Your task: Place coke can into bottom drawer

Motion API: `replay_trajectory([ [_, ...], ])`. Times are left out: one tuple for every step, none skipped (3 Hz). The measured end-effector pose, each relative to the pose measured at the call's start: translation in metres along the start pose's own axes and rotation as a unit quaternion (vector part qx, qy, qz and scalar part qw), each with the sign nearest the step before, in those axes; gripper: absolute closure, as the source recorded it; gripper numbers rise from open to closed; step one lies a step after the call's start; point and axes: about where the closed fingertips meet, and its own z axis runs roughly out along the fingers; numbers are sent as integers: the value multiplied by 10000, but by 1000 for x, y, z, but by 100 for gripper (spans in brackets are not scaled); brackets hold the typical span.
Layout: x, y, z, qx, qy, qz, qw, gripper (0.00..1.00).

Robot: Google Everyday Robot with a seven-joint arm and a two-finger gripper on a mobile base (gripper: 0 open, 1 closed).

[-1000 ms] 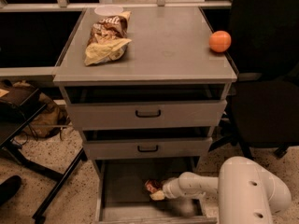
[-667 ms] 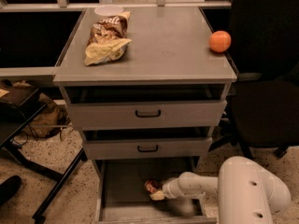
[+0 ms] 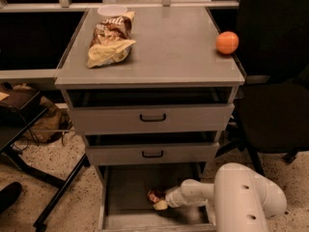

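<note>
The bottom drawer (image 3: 126,187) is pulled out below two upper drawers; it is a shallow grey tray. The coke can (image 3: 155,195) shows as a small dark red shape low inside the drawer, near the middle. My gripper (image 3: 160,203) reaches into the drawer from the right on a white arm, and its pale tip sits against the can, just below and right of it. The can is partly hidden by the gripper.
A round orange fruit (image 3: 227,42) and a brown-and-yellow chip bag (image 3: 110,40) lie on the cabinet top, with a white plate (image 3: 112,9) behind the bag. A black office chair (image 3: 275,81) stands to the right. A dark table leg (image 3: 58,192) slants at the left.
</note>
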Motion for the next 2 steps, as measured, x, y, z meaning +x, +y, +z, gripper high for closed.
replay_trajectory([
  [-1,0,-1,0,0,0,10000,81],
  [-1,0,-1,0,0,0,10000,58],
])
